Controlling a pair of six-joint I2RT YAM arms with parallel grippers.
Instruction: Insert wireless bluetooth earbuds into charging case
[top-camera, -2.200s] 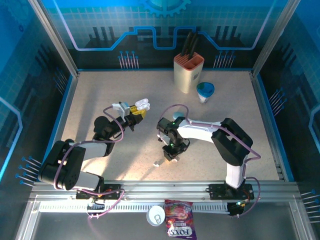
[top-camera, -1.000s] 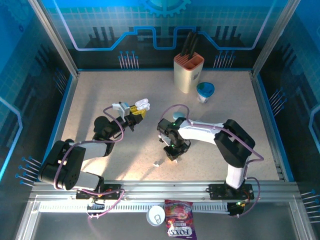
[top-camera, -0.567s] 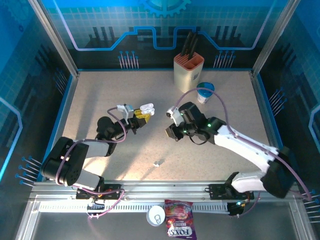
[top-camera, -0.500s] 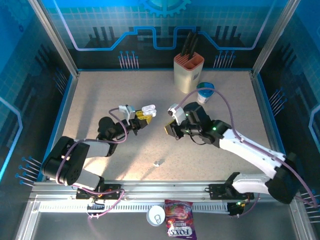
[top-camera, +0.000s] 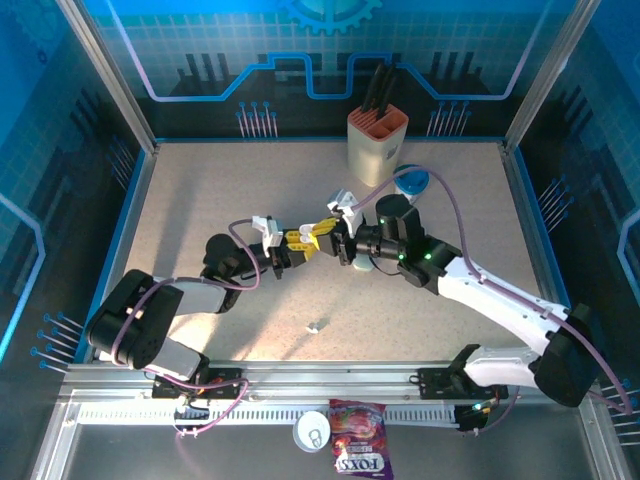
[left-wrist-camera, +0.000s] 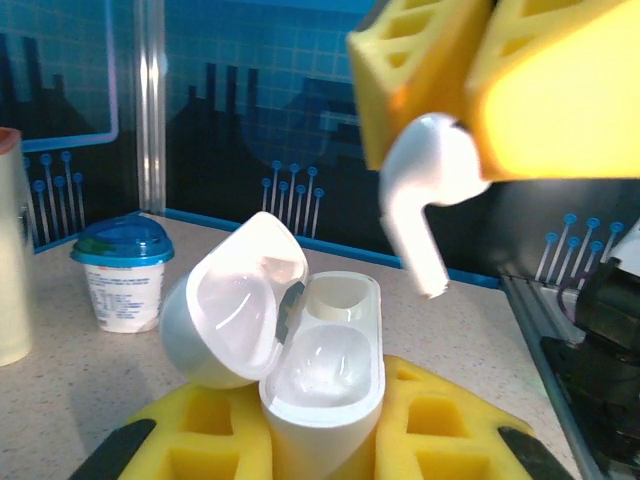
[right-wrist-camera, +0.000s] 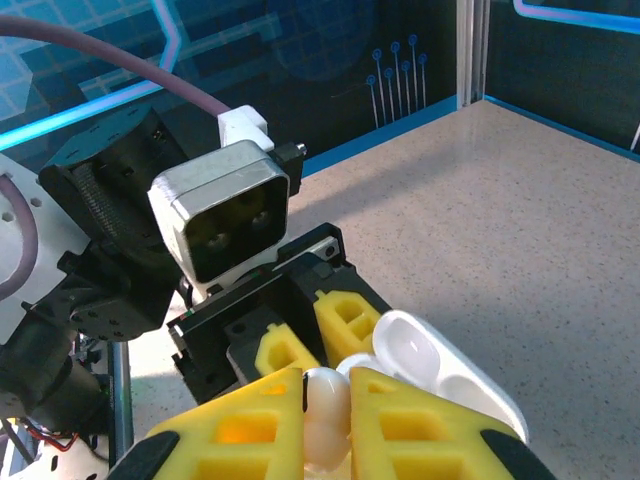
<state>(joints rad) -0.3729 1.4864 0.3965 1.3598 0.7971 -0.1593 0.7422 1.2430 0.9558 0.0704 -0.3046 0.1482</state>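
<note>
Top external view has my two arms meeting near the middle of the bench (top-camera: 200, 190), the left gripper (top-camera: 292, 246) reaching in from 8 o'clock and the right gripper (top-camera: 326, 230) from 4 o'clock, their yellow pads almost nose to nose. My left gripper is clamped on the white charging case (left-wrist-camera: 325, 365), gripping its lower body so the case stands upright with the hinged lid (left-wrist-camera: 235, 315) thrown open toward 9 o'clock and both wells bare. My right gripper is pinched together on a white earbud (left-wrist-camera: 428, 185), holding it by the rounded head; from the left wrist view the bud hangs at 1 o'clock of the open case, stem pointing down toward 6 o'clock, near the wells but clear of them. From the right wrist view the same bud sits squeezed between my pads at the bottom edge, with the open case just beyond at 3 o'clock and the left wrist's camera housing (right-wrist-camera: 225, 215) at 11 o'clock. A second earbud (top-camera: 316, 325) lies alone on the bench at 6 o'clock of the grippers, well apart from them. A knife block (top-camera: 377, 145) stands at 12 o'clock and a blue-lidded cup (top-camera: 411, 181) at 1 o'clock
</note>
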